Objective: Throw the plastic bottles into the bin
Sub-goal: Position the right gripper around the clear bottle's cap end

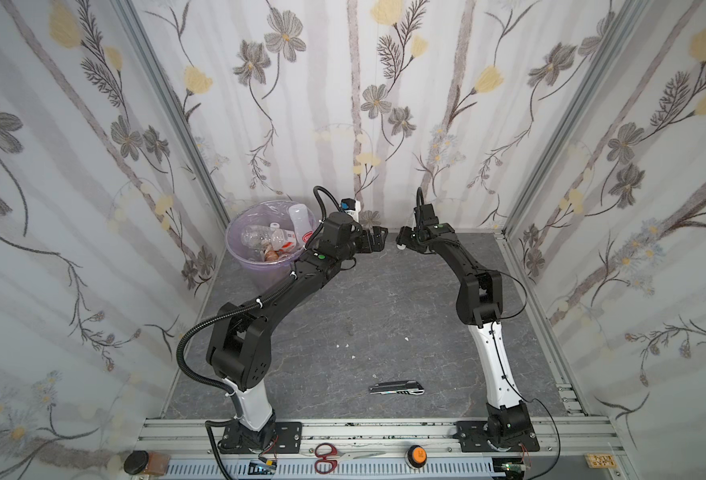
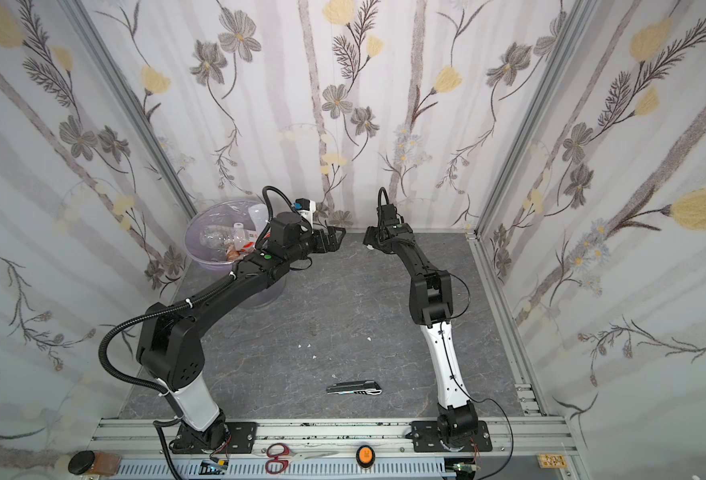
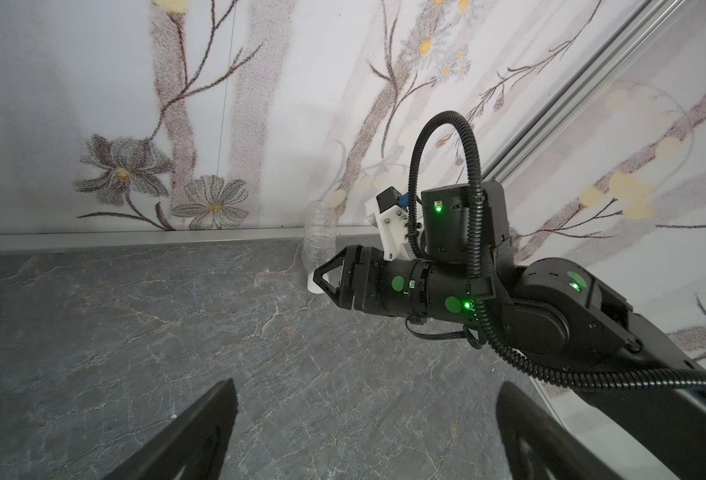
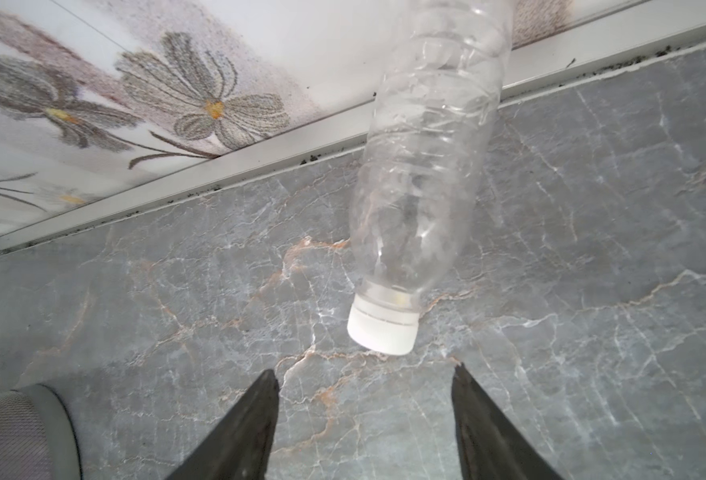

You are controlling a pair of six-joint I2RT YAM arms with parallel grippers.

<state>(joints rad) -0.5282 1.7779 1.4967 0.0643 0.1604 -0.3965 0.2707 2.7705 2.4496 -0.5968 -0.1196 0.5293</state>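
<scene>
ok so the right gripper (image 4: pixel 364 370) has its two dark fingers spread apart with nothing between them; it's open, not clamped on anything. Just past its fingertips there's a clear ribbed plastic bottle (image 4: pixel 418 187) with no label; its white screw cap (image 4: pixel 382 328) points back at the gripper, close to the tips but not between them; the bottle's far end reaches the metal rail at the foot of the flowered back wall. Whether it lies flat or leans on that wall I honestly can't tell. It's on the grey marble-look tabletop (image 1: pixel 384 311), rear middle, outside the bin.

The left gripper (image 3: pixel 368 384) is spread wide too and empty; it faces the right one near the back wall; they're near each other but apart.

The round translucent bin with the pale purple bag liner (image 1: pixel 255 274) sits in the rear left corner, partly behind the left arm; inside is a pile of plastic bottles (image 1: pixel 268 239), mostly clear, some with red-and-white labels, something brown-orange lower down.

Also a grey folding utility knife (image 1: pixel 396 388) lies flat near the front edge, well apart from both grippers.
</scene>
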